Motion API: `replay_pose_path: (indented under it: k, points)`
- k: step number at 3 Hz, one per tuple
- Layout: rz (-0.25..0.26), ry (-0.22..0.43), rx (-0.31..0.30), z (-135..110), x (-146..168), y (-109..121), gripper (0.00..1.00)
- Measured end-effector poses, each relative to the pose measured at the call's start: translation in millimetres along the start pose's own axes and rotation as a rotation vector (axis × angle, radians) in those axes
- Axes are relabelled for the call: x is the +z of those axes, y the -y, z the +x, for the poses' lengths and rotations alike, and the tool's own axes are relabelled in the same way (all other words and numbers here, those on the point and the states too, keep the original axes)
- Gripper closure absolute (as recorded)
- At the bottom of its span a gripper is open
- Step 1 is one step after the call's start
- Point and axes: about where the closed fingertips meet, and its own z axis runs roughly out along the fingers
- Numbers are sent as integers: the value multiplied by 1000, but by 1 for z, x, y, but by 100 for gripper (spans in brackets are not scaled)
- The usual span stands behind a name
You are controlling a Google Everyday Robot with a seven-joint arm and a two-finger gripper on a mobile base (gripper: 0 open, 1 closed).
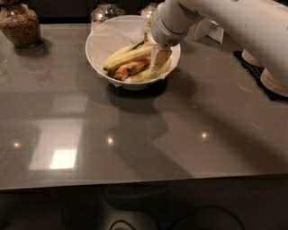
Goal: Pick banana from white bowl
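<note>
The white bowl [100,43], lined with crinkled white paper, stands at the back middle of the grey table. The long, slim, pale yellow-green banana [126,55] lies across it, its thin stem pointing up and right. A shorter orange-brown banana [131,68] lies just in front of it, and a fat pale yellow banana [146,75] lies by the near rim. My gripper [160,56] reaches down from the white arm into the right side of the bowl, at the right end of the long banana. The contact is hidden.
A jar of brown contents [20,25] stands at the back left and a glass jar [105,9] behind the bowl. Stacked beige ribbed bowls [275,81] sit on a black mat [252,67] at the right edge. The white arm spans the upper right.
</note>
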Motion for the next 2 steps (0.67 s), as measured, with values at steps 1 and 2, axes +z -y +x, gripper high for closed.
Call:
replay_pose_path:
  k: [1,2]
  points:
    - [2,-27,-14,6,7,-2,31]
    - [11,-53,-18,11,13,0,40]
